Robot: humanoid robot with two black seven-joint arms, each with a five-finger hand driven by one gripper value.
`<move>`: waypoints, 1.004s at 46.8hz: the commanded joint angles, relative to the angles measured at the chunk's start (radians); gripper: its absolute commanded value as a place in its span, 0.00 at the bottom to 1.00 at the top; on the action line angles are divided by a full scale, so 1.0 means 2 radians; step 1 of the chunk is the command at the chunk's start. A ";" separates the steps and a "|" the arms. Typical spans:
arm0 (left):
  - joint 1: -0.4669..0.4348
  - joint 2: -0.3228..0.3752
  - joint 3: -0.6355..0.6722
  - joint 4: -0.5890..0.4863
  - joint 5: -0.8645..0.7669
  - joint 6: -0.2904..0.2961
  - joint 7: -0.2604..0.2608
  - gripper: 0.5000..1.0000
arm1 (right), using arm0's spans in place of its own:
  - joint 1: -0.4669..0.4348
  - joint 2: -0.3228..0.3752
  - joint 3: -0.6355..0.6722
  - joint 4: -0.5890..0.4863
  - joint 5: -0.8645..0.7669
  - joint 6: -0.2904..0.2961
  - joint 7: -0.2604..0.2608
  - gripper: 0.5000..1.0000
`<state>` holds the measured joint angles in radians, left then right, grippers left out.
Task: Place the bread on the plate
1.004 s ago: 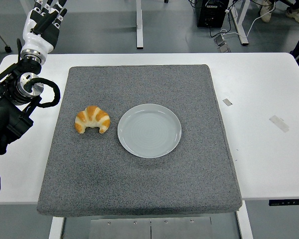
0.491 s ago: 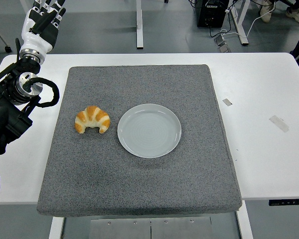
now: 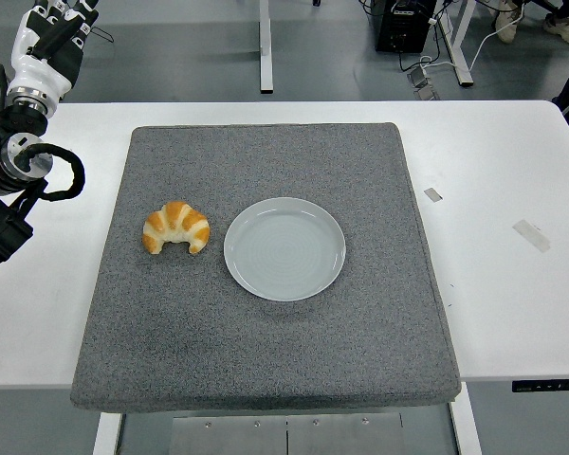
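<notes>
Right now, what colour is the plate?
Pale grey-blue, plain with faint concentric rings; the plate sits on the grey mat. Head view shows it best.

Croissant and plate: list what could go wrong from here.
1. The croissant lies close beside the plate; a grasp from the plate side may bump the rim and slide the plate on the grey mat.
2. The left hand is far off at the table's back left corner, so the long reach may land off target.
</notes>
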<state>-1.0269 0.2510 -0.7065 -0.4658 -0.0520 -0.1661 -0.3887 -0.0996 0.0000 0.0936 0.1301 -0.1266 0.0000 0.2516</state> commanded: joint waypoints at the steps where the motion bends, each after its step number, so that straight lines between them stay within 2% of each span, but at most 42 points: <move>1: -0.001 0.000 0.000 -0.001 0.000 -0.003 -0.001 0.96 | 0.000 0.000 0.000 0.000 0.000 0.000 0.000 1.00; 8: -0.007 0.014 0.012 -0.003 0.001 -0.036 -0.003 0.96 | 0.000 0.000 0.000 0.000 0.000 0.000 0.000 1.00; 18: -0.029 0.053 0.090 -0.003 0.022 -0.095 -0.007 0.96 | 0.000 0.000 0.000 0.000 0.000 0.000 0.000 1.00; 28: -0.045 0.095 0.152 -0.003 0.100 -0.172 -0.010 0.95 | -0.001 0.000 0.000 0.000 0.000 0.000 0.000 1.00; 31: -0.047 0.106 0.163 -0.005 0.130 -0.192 -0.021 0.95 | 0.000 0.000 0.000 0.000 0.000 0.000 0.000 1.00; 38: -0.061 0.130 0.188 -0.005 0.183 -0.222 -0.052 0.95 | 0.000 0.000 0.000 0.000 0.000 0.000 0.000 1.00; 47: -0.073 0.159 0.216 -0.025 0.254 -0.222 -0.065 0.95 | 0.000 0.000 0.000 0.000 0.000 0.000 0.000 1.00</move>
<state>-1.1717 0.5471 -0.2929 -0.4916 0.4136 -0.6111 -0.5057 -0.0996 0.0000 0.0936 0.1305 -0.1263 0.0000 0.2516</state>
